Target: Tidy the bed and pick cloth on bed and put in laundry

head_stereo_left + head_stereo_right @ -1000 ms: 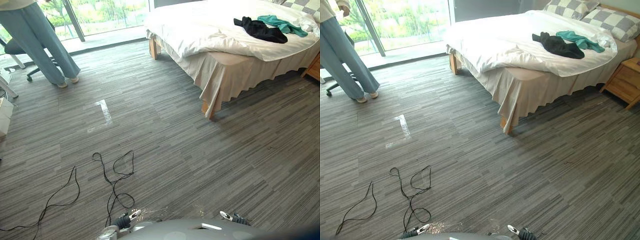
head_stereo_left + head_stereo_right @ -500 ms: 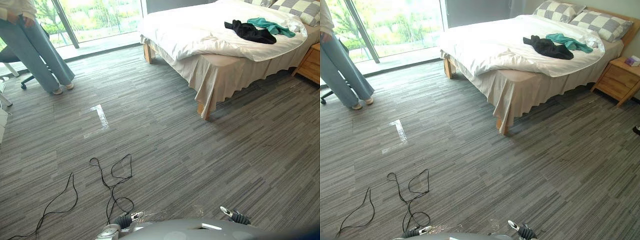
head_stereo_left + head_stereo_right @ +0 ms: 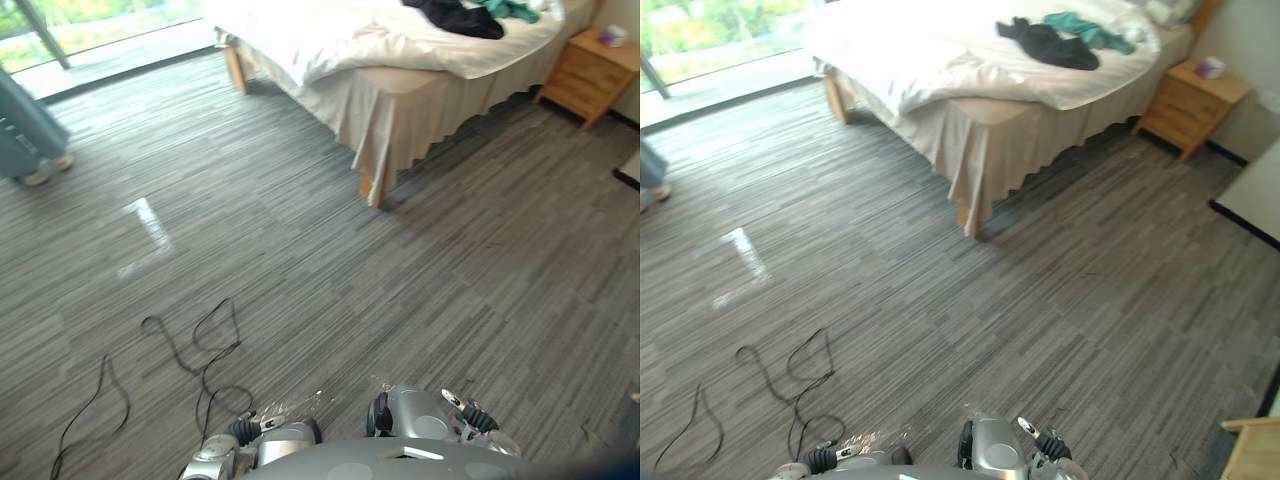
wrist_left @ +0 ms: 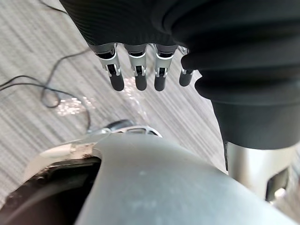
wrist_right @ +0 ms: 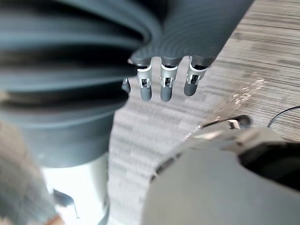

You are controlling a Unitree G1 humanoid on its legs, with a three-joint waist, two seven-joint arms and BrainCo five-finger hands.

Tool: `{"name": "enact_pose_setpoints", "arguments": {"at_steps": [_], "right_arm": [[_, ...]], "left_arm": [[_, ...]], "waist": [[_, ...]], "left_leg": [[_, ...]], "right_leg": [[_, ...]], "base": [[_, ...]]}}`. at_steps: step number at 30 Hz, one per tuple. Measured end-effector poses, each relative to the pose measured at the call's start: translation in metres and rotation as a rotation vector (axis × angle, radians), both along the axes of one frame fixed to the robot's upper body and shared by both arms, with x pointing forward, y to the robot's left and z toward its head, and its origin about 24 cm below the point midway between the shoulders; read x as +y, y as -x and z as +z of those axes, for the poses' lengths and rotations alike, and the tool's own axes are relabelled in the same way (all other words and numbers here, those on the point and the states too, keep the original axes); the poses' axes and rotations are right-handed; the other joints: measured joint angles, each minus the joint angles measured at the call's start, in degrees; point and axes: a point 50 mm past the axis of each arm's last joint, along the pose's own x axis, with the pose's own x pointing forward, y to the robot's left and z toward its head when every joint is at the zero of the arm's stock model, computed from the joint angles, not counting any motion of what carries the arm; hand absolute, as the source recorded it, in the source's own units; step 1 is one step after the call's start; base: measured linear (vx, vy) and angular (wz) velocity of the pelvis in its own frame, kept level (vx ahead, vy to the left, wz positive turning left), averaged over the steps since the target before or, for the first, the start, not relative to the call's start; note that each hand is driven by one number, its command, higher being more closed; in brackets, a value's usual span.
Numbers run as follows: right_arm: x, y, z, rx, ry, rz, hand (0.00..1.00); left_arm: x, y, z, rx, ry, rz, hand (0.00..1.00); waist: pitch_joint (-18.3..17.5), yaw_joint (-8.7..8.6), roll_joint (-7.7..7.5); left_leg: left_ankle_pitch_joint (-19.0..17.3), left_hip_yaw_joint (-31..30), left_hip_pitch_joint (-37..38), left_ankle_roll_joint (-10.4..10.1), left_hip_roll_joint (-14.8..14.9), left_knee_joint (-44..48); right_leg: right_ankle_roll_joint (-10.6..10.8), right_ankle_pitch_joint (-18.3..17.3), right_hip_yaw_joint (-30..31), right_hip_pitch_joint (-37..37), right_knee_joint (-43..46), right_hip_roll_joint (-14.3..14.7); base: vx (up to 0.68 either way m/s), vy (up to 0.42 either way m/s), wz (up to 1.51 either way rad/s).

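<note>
Cloths: two, both on the bed, far from the robot across the floor.
Black cloth (image 3: 1045, 42): one, crumpled on the white duvet, towards the head end of the bed.
Teal cloth (image 3: 1085, 30): one, also crumpled, just beside the black cloth on the headboard side; their edges appear to meet.
Bed (image 3: 970, 70): one, with a rumpled white duvet (image 3: 910, 55) that hangs over the near corner. A beige skirt runs along the side, and two wooden legs show beneath it.
Nightstand (image 3: 1185, 100): one, of light wood, beside the head of the bed. One small box (image 3: 1210, 67) stands on top of it.
Floor (image 3: 1040, 290): grey striped covering, with one bright patch of reflected light towards the window side.
Person: two trouser legs (image 3: 25, 135) and two pale shoes (image 3: 42, 172) show near the window, well apart from the bed.
Left robot hand (image 4: 139, 70): fingers straight and hanging loosely in a row above the floor, holding nothing.
Right robot hand (image 5: 165, 84): likewise relaxed, with straight fingers and nothing between them.
Robot hands and cloths: well apart; neither robot hand touches the bed.
</note>
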Motion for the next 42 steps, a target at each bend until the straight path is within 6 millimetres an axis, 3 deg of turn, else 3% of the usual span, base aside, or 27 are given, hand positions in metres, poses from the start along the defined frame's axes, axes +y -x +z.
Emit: {"name": "enact_pose_setpoints", "arguments": {"at_steps": [2, 3, 4, 6, 7, 8, 11, 12, 13, 14, 16, 18, 20, 22, 23, 24, 26, 27, 28, 29, 30, 32, 33, 35, 37, 40, 42], "right_arm": [[-0.006, 0.002, 0.000, 0.013, 0.002, -0.016, 0.00], [-0.002, 0.012, -0.002, 0.035, -0.019, -0.056, 0.00], [-0.001, 0.015, -0.003, 0.043, -0.026, -0.069, 0.00], [0.005, 0.044, -0.008, 0.111, -0.046, -0.095, 0.00], [0.003, 0.055, -0.009, 0.139, -0.044, -0.102, 0.00], [-0.001, 0.061, -0.008, 0.139, -0.034, -0.106, 0.00], [-0.008, 0.047, -0.006, 0.097, 0.009, -0.080, 0.00], [-0.014, 0.043, -0.004, 0.071, 0.037, -0.059, 0.00], [-0.017, 0.039, -0.003, 0.063, 0.051, -0.038, 0.00], [-0.018, 0.031, -0.002, 0.047, 0.070, 0.011, 0.00], [-0.018, 0.017, 0.000, 0.014, 0.083, 0.078, 0.00], [-0.017, -0.003, 0.004, -0.047, 0.086, 0.126, 0.00], [-0.017, -0.013, 0.007, -0.076, 0.094, 0.153, 0.00], [-0.013, -0.018, 0.009, -0.100, 0.093, 0.188, 0.00], [-0.013, -0.016, 0.009, -0.101, 0.093, 0.197, 0.00], [-0.013, -0.013, 0.008, -0.097, 0.091, 0.204, 0.00], [-0.015, -0.010, 0.008, -0.094, 0.095, 0.205, 0.00], [-0.015, -0.009, 0.008, -0.091, 0.095, 0.204, 0.00], [-0.013, -0.004, 0.007, -0.078, 0.088, 0.203, 0.00], [-0.010, -0.002, 0.006, -0.071, 0.081, 0.212, 0.00], [-0.010, -0.002, 0.005, -0.069, 0.080, 0.217, 0.00], [0.000, -0.003, 0.003, -0.056, 0.053, 0.228, 0.00], [0.000, -0.003, 0.002, -0.053, 0.048, 0.227, 0.00], [-0.003, -0.004, 0.003, -0.056, 0.055, 0.231, 0.00], [-0.006, -0.004, 0.004, -0.067, 0.067, 0.236, 0.00], [-0.006, -0.005, 0.005, -0.092, 0.059, 0.197, 0.00], [-0.003, -0.008, 0.005, -0.111, 0.043, 0.163, 0.00]], "left_arm": [[-0.007, -0.006, -0.001, 0.003, 0.010, -0.026, 0.00], [-0.005, -0.007, 0.000, -0.008, 0.006, -0.024, 0.00], [-0.004, -0.007, 0.000, -0.012, 0.002, -0.022, 0.00], [0.002, -0.004, 0.000, -0.010, -0.009, -0.002, 0.00], [-0.003, -0.004, -0.001, -0.011, 0.006, 0.008, 0.00], [-0.012, 0.000, -0.003, -0.007, 0.030, 0.016, 0.00], [-0.015, -0.009, 0.000, -0.069, 0.039, 0.042, 0.00], [-0.016, -0.012, 0.001, -0.113, 0.044, 0.095, 0.00], [-0.017, -0.015, 0.002, -0.137, 0.051, 0.119, 0.00], [-0.017, -0.022, 0.005, -0.184, 0.058, 0.152, 0.00], [-0.015, -0.031, 0.010, -0.240, 0.052, 0.170, 0.00], [-0.016, -0.041, 0.016, -0.318, 0.071, 0.209, 0.00], [-0.020, -0.046, 0.019, -0.354, 0.083, 0.217, 0.00], [-0.023, -0.047, 0.019, -0.370, 0.093, 0.249, 0.00], [-0.025, -0.046, 0.018, -0.364, 0.097, 0.248, 0.00], [-0.028, -0.047, 0.018, -0.361, 0.106, 0.244, 0.00], [-0.031, -0.048, 0.018, -0.361, 0.115, 0.242, 0.00], [-0.033, -0.048, 0.017, -0.356, 0.119, 0.243, 0.00], [-0.033, -0.050, 0.018, -0.355, 0.118, 0.241, 0.00], [-0.032, -0.050, 0.017, -0.340, 0.116, 0.230, 0.00], [-0.031, -0.048, 0.016, -0.329, 0.113, 0.233, 0.00], [-0.024, -0.044, 0.014, -0.297, 0.094, 0.239, 0.00], [-0.024, -0.042, 0.013, -0.279, 0.084, 0.223, 0.00], [-0.026, -0.037, 0.011, -0.262, 0.076, 0.210, 0.00], [-0.028, -0.033, 0.009, -0.243, 0.058, 0.183, 0.00], [-0.030, -0.033, 0.009, -0.242, 0.033, 0.144, 0.00], [-0.031, -0.034, 0.009, -0.241, 0.021, 0.142, 0.00]], "waist": [[1.45, -1.04, 2.16], [1.79, -1.38, 1.81], [2.05, -1.43, 1.46], [2.55, -1.55, 0.09], [2.81, -2.32, 1.53], [1.88, -3.03, 3.35], [1.12, -2.78, 4.74], [1.16, -2.79, 5.30], [1.16, -2.81, 5.58], [1.41, -2.43, 5.27], [2.13, -1.39, 3.99], [2.67, 1.32, 3.07], [2.65, 2.34, 3.10], [2.65, 2.44, 3.31], [2.55, 2.36, 3.61], [2.68, 2.24, 4.18], [2.52, 2.43, 4.42], [2.32, 2.40, 4.64], [1.50, 2.27, 3.66], [0.34, 1.77, 2.03], [-0.27, 1.74, 1.60], [-1.04, 2.02, -0.37], [-1.21, 1.54, -0.81], [-1.27, 0.69, -0.15], [-1.78, 0.62, 0.91], [-1.66, 0.22, 1.42], [-2.03, 0.54, 0.83]], "left_leg": [[-2.15, 1.94, 0.02, -2.28, 4.61, 1.93], [-2.96, 3.05, 1.15, -4.24, 5.98, 2.29], [-3.44, 3.40, 2.07, -5.31, 6.33, 2.55], [-5.71, 4.17, 5.95, -8.58, 7.34, 3.56], [-7.07, 4.53, 9.06, -8.44, 10.42, 3.70], [-7.09, 4.35, 9.52, -5.56, 12.09, 4.20], [5.89, 2.65, 2.48, -0.74, 18.27, 22.46], [7.70, -1.54, -3.37, -1.96, 20.62, 36.86], [5.95, -4.69, -6.17, -3.01, 19.88, 43.00], [2.18, -9.25, -10.62, -4.31, 16.43, 51.36], [-1.72, -11.97, -15.34, -4.66, 9.99, 55.11], [-5.35, -8.88, -21.09, -3.61, 1.72, 47.75], [-5.76, -5.56, -24.36, -2.85, -1.14, 39.73], [-2.78, -0.32, -26.23, -2.32, -3.23, 25.87], [1.18, 4.12, -25.71, -1.74, -3.74, 16.68], [4.50, 7.97, -25.17, -0.54, -4.04, 9.60], [6.14, 12.54, -25.05, 1.46, -3.64, 4.95], [7.56, 14.49, -25.10, 4.08, -3.41, 4.09], [10.83, 16.02, -24.30, 10.00, -4.57, 5.09], [8.98, 15.80, -24.09, 12.70, -6.99, 4.84], [8.53, 15.85, -24.00, 13.13, -7.71, 4.80], [4.78, 13.79, -21.74, 15.51, -10.65, 6.99], [1.73, 10.14, -18.60, 15.06, -12.33, 8.06], [0.67, 6.00, -13.62, 14.15, -13.04, 6.99], [0.24, 0.01, -8.08, 13.14, -12.80, 4.34], [-1.24, -10.12, -3.00, 10.32, -10.80, 2.66], [-2.55, -17.59, -1.83, 8.00, -9.58, 1.91]], "right_leg": [[0.77, 4.99, 0.41, -2.16, -9.73, 0.38], [2.12, 10.53, 0.98, -4.36, -15.29, -1.44], [2.36, 11.88, 1.56, -4.78, -16.49, -2.21], [2.65, 12.54, 1.94, -4.18, -16.42, -5.27], [1.02, 14.91, 0.11, -5.44, -8.08, -4.29], [-1.15, 10.01, -0.71, -7.62, -2.08, -3.07], [-5.00, 2.89, 0.14, -7.84, 2.18, 0.96], [-6.68, 1.61, 0.61, -4.21, -1.25, 4.48], [-7.53, 1.57, 1.20, -2.04, -3.51, 6.12], [-9.35, 2.24, 2.54, 2.54, -7.97, 8.43], [-11.72, 2.99, 4.34, 8.36, -12.92, 10.11], [-11.47, 3.54, 7.19, 14.46, -17.01, 10.95], [-10.92, 3.02, 8.77, 17.70, -19.19, 10.96], [-9.21, 1.96, 9.29, 22.81, -23.20, 10.87], [-8.20, 1.20, 8.69, 25.98, -25.39, 11.08], [-7.50, 0.44, 8.02, 28.75, -26.78, 11.75], [-6.84, -2.05, 7.30, 31.09, -26.63, 12.46], [-6.02, -3.78, 6.48, 32.23, -26.04, 12.78], [-4.65, -6.10, 5.54, 32.83, -23.60, 11.29], [-3.15, -7.03, 4.04, 30.92, -18.38, 9.01], [-2.30, -7.47, 3.38, 29.05, -14.40, 7.99], [4.59, -5.28, 1.98, 21.28, 8.09, 2.98], [7.09, -1.60, 2.52, 14.80, 25.47, -0.73], [5.60, -2.47, 0.56, 11.32, 33.18, -3.61], [3.53, -3.73, -1.24, 7.22, 32.53, -5.42], [4.29, -4.71, 1.97, 3.19, 13.02, -3.51], [4.38, 0.74, 7.74, 1.30, -7.97, -1.22]], "base": [[0.21, -0.246, -0.62], [0.27, -0.270, -0.46], [0.32, -0.333, -0.32], [0.33, -0.386, -0.06], [0.40, -0.469, 0.06], [0.52, -0.536, -0.23], [0.48, -0.490, -0.58], [0.61, -0.501, -0.45], [0.64, -0.425, -0.54], [0.42, -0.235, -0.42], [0.44, -0.198, -0.66], [0.49, -0.152, -1.01], [0.47, -0.085, -0.71], [0.51, -0.034, -0.39], [0.51, 0.041, -0.03], [0.61, 0.063, 0.01], [0.52, 0.110, 0.07], [0.55, 0.124, 0.23], [0.59, 0.139, 0.40], [0.48, 0.124, 0.34], [0.72, 0.260, 0.28], [0.72, 0.295, 0.54], [0.62, 0.216, 0.96], [0.61, 0.152, 1.19], [0.55, 0.042, 1.28], [0.54, -0.120, 1.85], [0.43, -0.220, 1.65]]}}
